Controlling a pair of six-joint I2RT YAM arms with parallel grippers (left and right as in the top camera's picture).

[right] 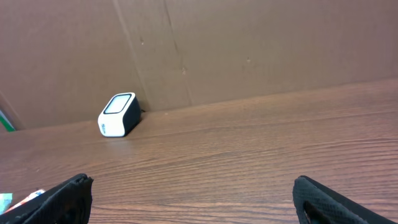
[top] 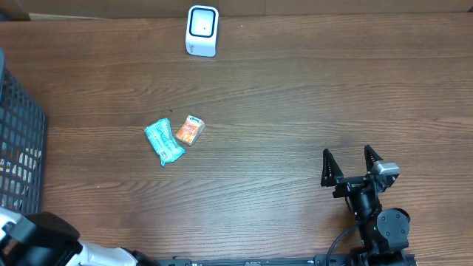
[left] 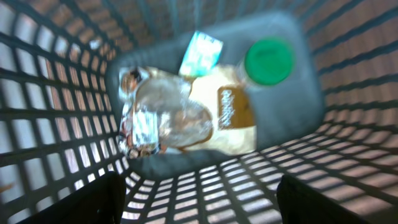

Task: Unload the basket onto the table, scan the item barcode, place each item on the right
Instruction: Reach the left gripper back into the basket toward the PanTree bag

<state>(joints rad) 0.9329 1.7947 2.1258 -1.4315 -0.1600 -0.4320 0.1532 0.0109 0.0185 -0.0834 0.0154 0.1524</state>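
Two tools, both spread wide, empty: left tool [left: 205, 199] above basket [left: 50, 93] of packets [left: 230, 118], right tool [top: 346, 153] over worktop [top: 295, 96] facing scanner [top: 202, 30]. Beside orange box [top: 190, 130], teal packet [top: 163, 141].

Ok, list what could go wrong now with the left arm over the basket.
1. The bag, bottle and teal box lie crowded together in the basket; the open left pincer might catch two at once, or slip on the shiny bag.
2. The basket's mesh walls rise on every side, so a finger could snag there.
3. The scanner stands far across the table, a long carry for a weak hold.
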